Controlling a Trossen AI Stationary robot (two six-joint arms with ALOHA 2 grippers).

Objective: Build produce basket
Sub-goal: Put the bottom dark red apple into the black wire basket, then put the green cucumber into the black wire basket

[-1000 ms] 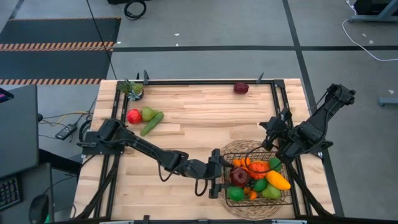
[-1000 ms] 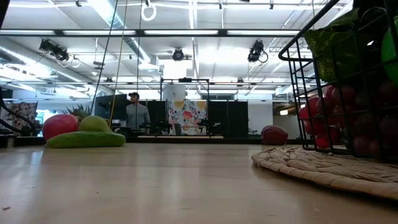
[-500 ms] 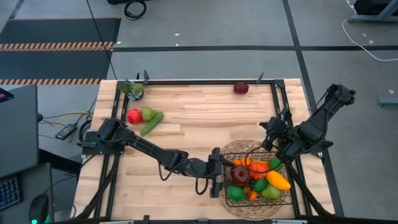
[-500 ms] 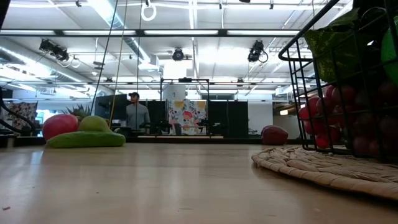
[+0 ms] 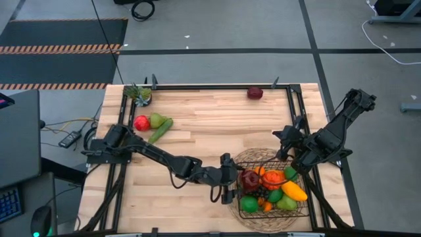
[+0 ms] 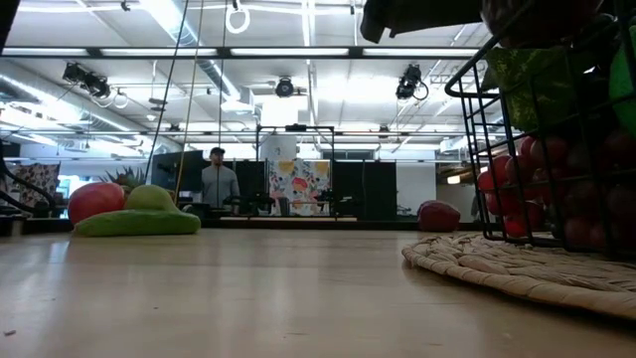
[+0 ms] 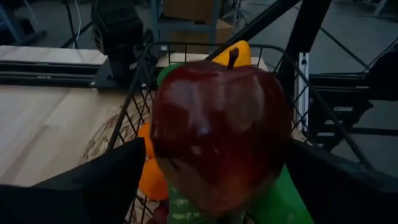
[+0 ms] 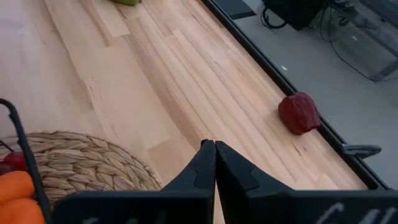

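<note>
I am holding a dark red apple (image 7: 219, 134) clamped in my left gripper (image 5: 231, 180) at the basket's (image 5: 297, 212) left rim, fruit pile just beyond; my right gripper (image 8: 214, 151), fingers pressed together, is waiting behind it.

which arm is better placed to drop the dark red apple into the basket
Left. The left gripper holds the dark red apple at the black wire-grid basket's near edge. The right gripper is shut and empty, beside the round woven mat.
</note>
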